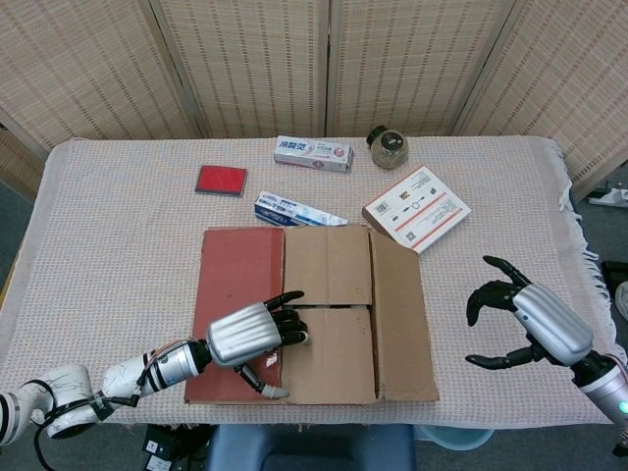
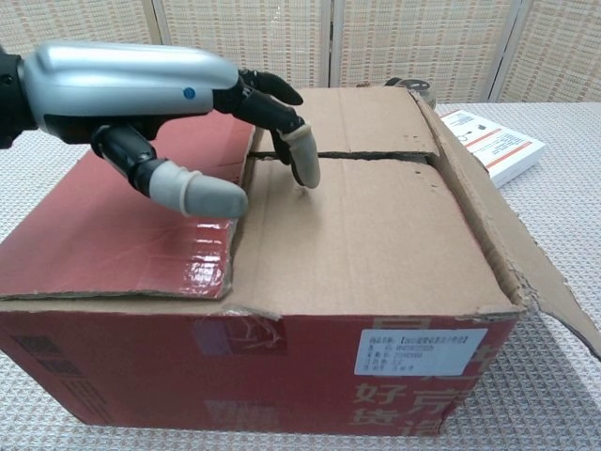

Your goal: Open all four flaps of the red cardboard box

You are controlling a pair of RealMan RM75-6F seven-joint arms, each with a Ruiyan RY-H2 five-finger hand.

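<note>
Here the left hand [image 2: 141, 89] hovers over the red cardboard box [image 2: 282, 366], fingers spread, gripping nothing; the right hand [image 1: 525, 319] likewise open.

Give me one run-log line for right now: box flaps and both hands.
red cardboard box: inner flaps closed | left hand: fingers spread, fingertips at inner flap seam, holding nothing | right hand: open, off to the side

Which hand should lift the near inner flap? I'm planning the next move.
Left. The left hand hovers over the near inner flap, fingertips at its seam; the right hand hangs beside the box.
</note>
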